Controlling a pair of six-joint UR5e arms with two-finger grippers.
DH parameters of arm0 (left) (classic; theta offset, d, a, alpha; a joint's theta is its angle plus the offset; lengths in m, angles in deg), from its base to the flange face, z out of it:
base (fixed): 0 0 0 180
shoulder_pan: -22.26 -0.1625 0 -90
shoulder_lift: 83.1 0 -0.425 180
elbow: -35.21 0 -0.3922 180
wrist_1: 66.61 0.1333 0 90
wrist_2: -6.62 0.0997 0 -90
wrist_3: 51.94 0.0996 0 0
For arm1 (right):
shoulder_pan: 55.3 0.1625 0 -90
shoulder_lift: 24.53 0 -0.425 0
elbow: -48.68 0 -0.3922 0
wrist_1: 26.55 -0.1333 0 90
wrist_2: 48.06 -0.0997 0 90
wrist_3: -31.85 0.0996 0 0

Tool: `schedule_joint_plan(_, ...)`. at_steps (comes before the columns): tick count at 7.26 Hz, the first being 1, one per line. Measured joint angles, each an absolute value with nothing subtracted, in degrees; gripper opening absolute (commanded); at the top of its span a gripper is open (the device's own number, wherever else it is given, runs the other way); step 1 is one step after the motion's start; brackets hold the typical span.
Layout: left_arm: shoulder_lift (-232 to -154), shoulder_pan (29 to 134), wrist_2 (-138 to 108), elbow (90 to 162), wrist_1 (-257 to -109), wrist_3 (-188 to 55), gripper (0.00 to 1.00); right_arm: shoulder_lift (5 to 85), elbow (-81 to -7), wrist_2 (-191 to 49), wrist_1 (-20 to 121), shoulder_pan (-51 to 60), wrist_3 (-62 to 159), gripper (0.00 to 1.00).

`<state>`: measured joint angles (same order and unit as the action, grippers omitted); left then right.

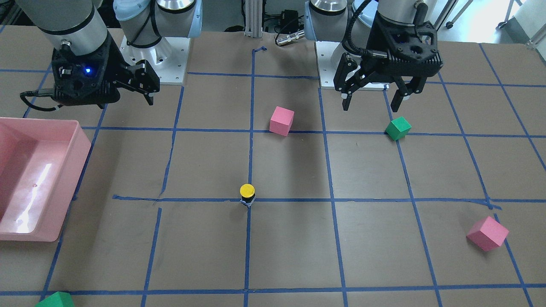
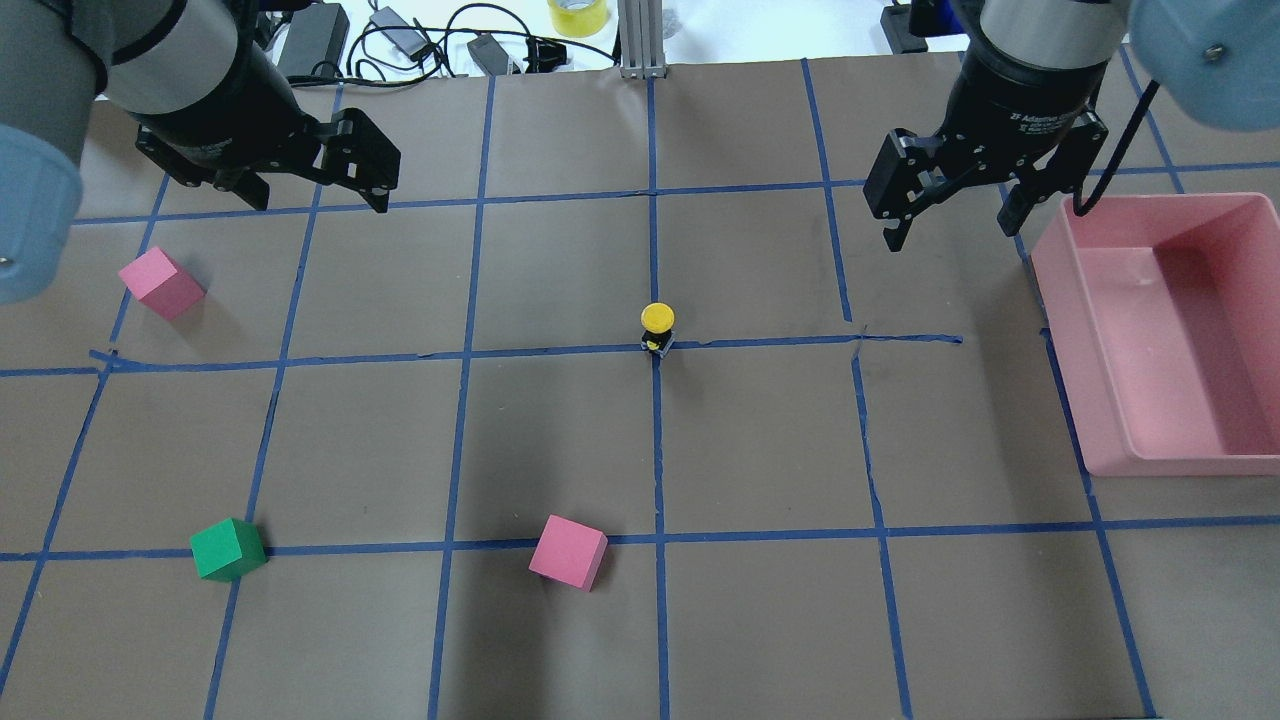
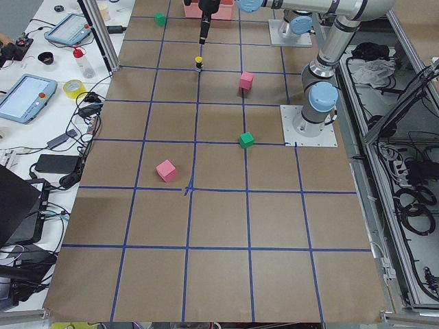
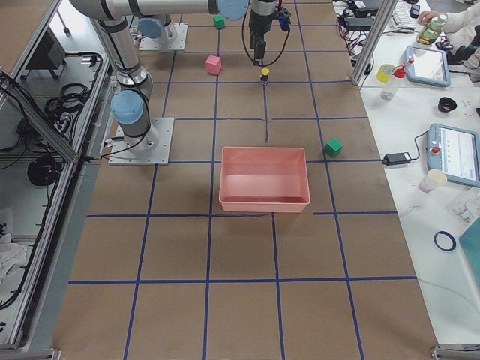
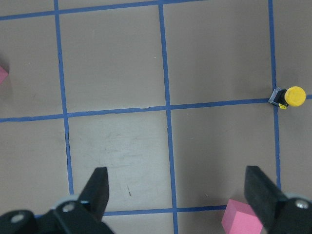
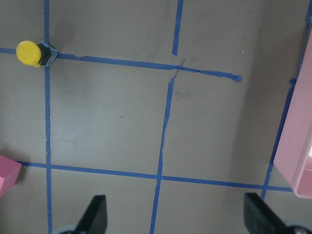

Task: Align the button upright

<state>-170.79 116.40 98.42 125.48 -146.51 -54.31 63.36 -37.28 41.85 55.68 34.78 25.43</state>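
The button [image 2: 657,325] stands upright on a blue tape crossing at the table's middle, yellow cap on top, black body and grey base below. It also shows in the front view [image 1: 247,194], the left wrist view [image 5: 290,96] and the right wrist view [image 6: 31,53]. My left gripper [image 2: 320,195] is open and empty, raised above the table far to the button's left [image 1: 371,104]. My right gripper [image 2: 950,230] is open and empty, raised far to its right, beside the bin. Neither gripper touches anything.
A pink bin [image 2: 1160,330] sits at the right side. A pink cube [image 2: 160,283] lies at the far left, a green cube [image 2: 228,549] at the near left, another pink cube [image 2: 568,552] near the robot. One more green cube [image 1: 55,299] lies at the table's far edge.
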Motion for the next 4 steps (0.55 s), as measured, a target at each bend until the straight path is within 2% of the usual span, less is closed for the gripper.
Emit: schedule_joint_plan(4, -170.3, 118.7, 98.4, 126.1, -145.2, -54.1, 1.00, 63.4, -37.3, 42.2, 55.7, 34.7, 25.5, 1.00)
